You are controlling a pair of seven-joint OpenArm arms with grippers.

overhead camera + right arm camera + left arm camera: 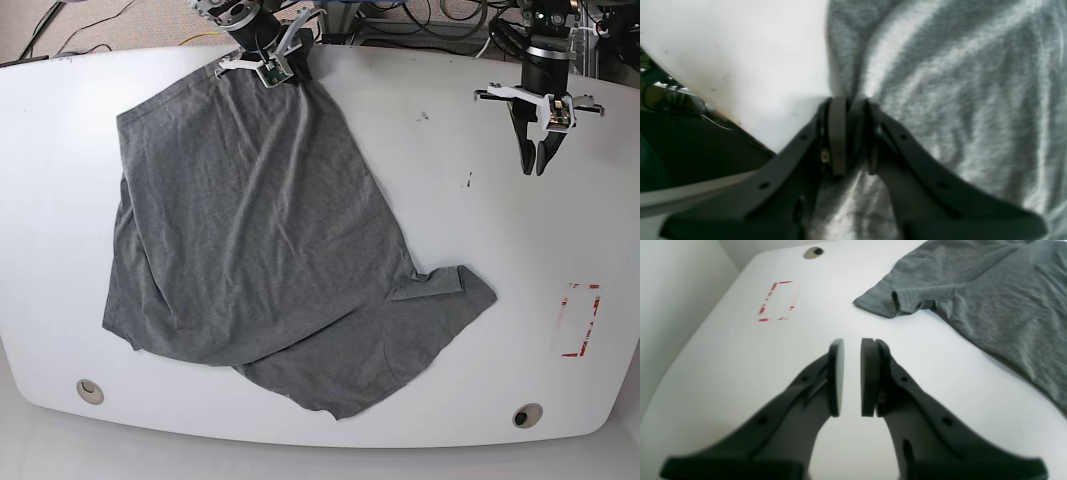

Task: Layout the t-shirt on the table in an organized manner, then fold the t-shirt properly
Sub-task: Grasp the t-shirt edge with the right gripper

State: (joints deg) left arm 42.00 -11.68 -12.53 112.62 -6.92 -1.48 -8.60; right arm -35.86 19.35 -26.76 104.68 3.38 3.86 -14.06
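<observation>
Grey t-shirt [260,240] lies rumpled and skewed across the desk [450,180], sleeve pointing toward the red tape mark [578,320]. Right gripper [850,133], at the shirt's far edge, has jaws pinched on a thin fold; a pull could slip it free or bunch the cloth further. Left gripper [851,376] hovers over bare desk, well apart from the shirt, jaws narrow, holding nothing.

My right tool [851,133] is raised over the far edge of the desk [430,190], its two pads pressed together on a pinched ridge of the t-shirt [940,100]. My left tool [852,376] hangs off to the other side, pointing downward over bare desk, its pads parallel with a narrow gap between them, gripping nothing
</observation>
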